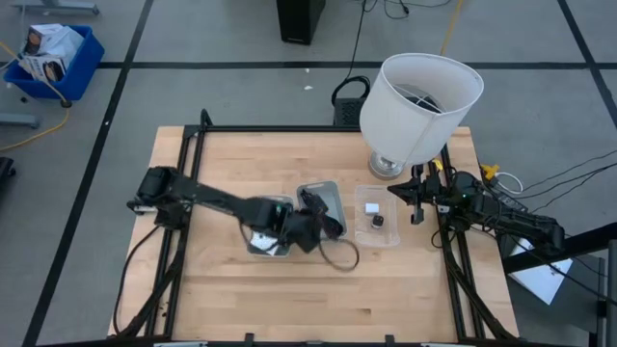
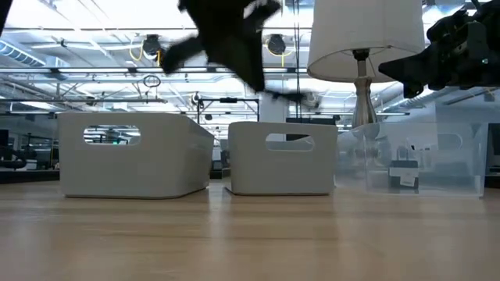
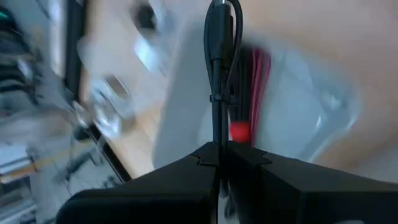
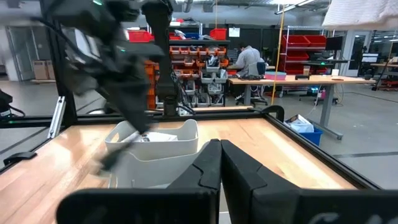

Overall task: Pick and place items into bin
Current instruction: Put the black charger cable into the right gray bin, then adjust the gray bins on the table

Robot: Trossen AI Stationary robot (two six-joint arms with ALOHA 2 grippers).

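My left gripper [image 1: 313, 224] is shut on the black-and-red cable bundle [image 1: 337, 255] and hovers above the two grey bins [image 1: 323, 200] [image 1: 265, 236]. In the low view the left arm [image 2: 226, 31] is well above the bins [image 2: 281, 156], with the cable [image 2: 285, 94] trailing from it. A clear container [image 1: 378, 229] holds a tiny white block [image 1: 370, 207] and a tiny black cube [image 1: 378, 221]. My right gripper [image 1: 416, 202] waits shut at the table's right side by the lamp base. The cards are in the left grey bin and the stick is not in view. My left gripper [image 3: 219, 152] pinches the cable bundle between its two fingers, which close around the black strands [image 3: 217, 112] where they leave the jaws. A red part [image 3: 240, 131] lies just beside the fingertips. The bundle is lifted clear of bins and table, its loop [image 1: 339, 258] hanging free.
The large white lampshade [image 1: 421, 101] stands at the table's far right, above the right arm. A black frame [image 1: 193, 154] rims the wooden table. Bare wood lies along the near edge [image 1: 289, 308]. Beyond the table are shelves and a seated person [image 4: 249, 62].
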